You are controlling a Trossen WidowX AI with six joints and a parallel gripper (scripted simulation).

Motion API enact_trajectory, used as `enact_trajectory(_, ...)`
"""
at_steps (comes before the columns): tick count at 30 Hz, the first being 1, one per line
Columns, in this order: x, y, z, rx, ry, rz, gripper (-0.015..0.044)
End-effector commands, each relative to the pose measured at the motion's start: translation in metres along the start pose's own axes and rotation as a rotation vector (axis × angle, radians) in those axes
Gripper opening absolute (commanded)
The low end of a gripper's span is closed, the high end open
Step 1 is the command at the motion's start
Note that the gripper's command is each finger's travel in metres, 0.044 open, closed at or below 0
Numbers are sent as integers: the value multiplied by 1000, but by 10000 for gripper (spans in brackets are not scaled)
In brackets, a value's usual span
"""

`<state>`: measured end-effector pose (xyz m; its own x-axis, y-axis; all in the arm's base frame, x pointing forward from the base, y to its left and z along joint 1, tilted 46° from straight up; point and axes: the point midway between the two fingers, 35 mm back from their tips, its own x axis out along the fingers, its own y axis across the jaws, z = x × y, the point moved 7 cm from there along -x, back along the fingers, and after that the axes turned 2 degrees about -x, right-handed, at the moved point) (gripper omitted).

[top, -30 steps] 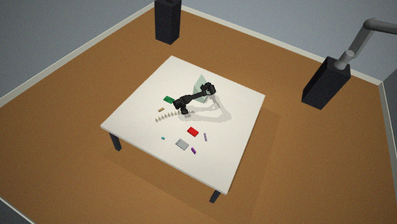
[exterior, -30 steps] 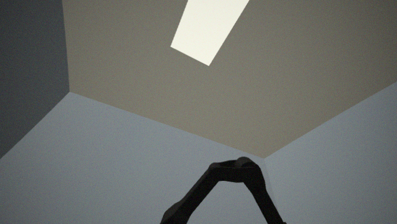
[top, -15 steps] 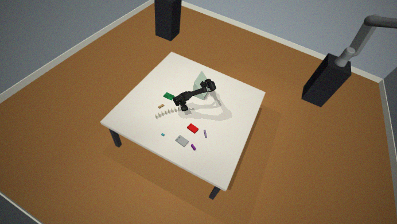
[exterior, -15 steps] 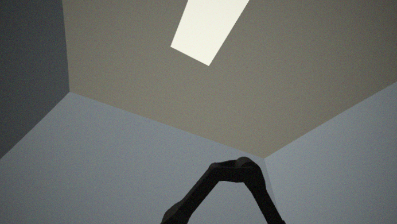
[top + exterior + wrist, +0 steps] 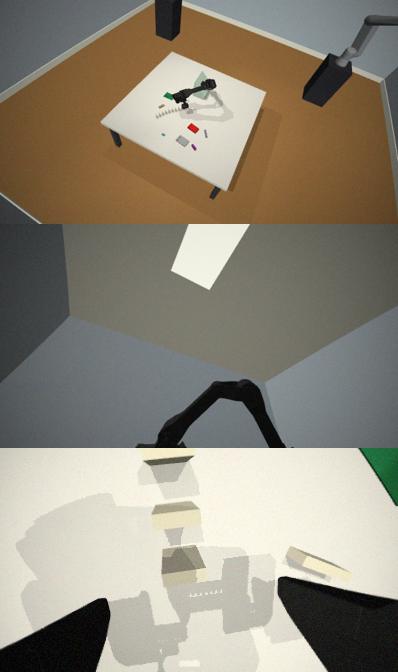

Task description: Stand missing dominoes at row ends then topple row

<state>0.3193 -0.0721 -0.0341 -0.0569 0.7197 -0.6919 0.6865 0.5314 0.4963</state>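
A curved row of several cream dominoes [image 5: 166, 112] [image 5: 176, 518] stands on the white table [image 5: 138, 100]. At its arm-side end, the nearest domino [image 5: 183, 565] looks upright, close behind its neighbour in the wrist view and slightly turned. My gripper [image 5: 184, 106] [image 5: 195, 595] is open, with its fingers wide to either side of that domino and touching nothing visible. Another cream domino [image 5: 320, 564] lies flat beyond the right fingertip in the wrist view; the arm hides it in the top view. The exterior view shows only the arm [image 5: 198, 408], not the gripper.
A green piece [image 5: 168, 95] [image 5: 387, 470] and a tan block [image 5: 161, 105] lie beside the row. A translucent panel [image 5: 200, 81] stands behind the arm. A red block [image 5: 192, 128], grey box [image 5: 182, 141], teal piece [image 5: 163, 134], purple piece [image 5: 194, 147] and lavender stick [image 5: 205, 133] lie toward the front.
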Motion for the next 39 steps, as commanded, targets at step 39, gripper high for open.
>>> enact_trajectory(39,31,-91,-13,-1125,-39,-7,440)
